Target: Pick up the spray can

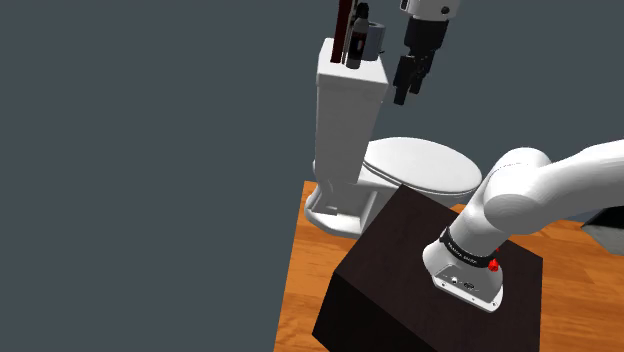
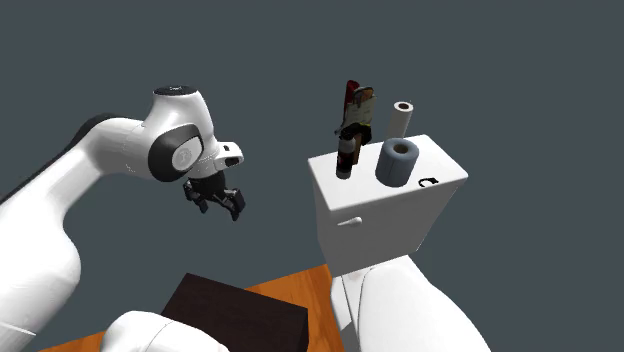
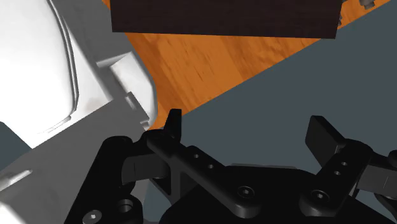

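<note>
The spray can (image 2: pixel 355 103) is a dark can with a black cap, upright on the white toilet tank's lid (image 2: pixel 440 165), in front of a tall dark red thing in the second exterior view. In the shoulder view the spray can (image 1: pixel 344 28) stands at the tank's top. My gripper (image 1: pixel 408 88) hangs in the air to that view's right of the tank, above the toilet seat and clear of the can. In the second exterior view the gripper (image 2: pixel 228 208) is well to the left of the tank. The gripper (image 3: pixel 248 132) is open with nothing between its fingers.
A tall dark red thing, a grey-blue paper roll (image 2: pixel 400 161) and a white roll (image 2: pixel 402 118) crowd the tank lid around the can. The closed toilet lid (image 1: pixel 420 168) lies below the gripper. The dark stand (image 1: pixel 400 285) sits on a wooden floor (image 1: pixel 305 290).
</note>
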### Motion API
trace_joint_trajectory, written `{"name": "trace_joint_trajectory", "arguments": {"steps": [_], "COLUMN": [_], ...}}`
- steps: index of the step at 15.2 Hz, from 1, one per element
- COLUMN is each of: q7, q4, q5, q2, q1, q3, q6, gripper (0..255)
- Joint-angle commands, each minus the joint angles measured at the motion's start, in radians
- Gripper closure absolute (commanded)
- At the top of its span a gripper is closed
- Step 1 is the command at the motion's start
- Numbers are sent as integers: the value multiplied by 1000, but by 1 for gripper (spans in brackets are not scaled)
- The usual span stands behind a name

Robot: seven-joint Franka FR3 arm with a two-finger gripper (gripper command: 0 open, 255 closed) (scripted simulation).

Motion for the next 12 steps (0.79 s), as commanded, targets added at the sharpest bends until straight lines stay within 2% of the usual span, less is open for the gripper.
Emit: {"name": "trace_joint_trajectory", "arguments": {"steps": [1,12], "q7": [0,-172], "q4": [0,238], "q5": [0,-115], "q2": [0,261], "q1": [0,-49], "q3": [0,-125], "q6": [0,137], "gripper": [0,0]}}
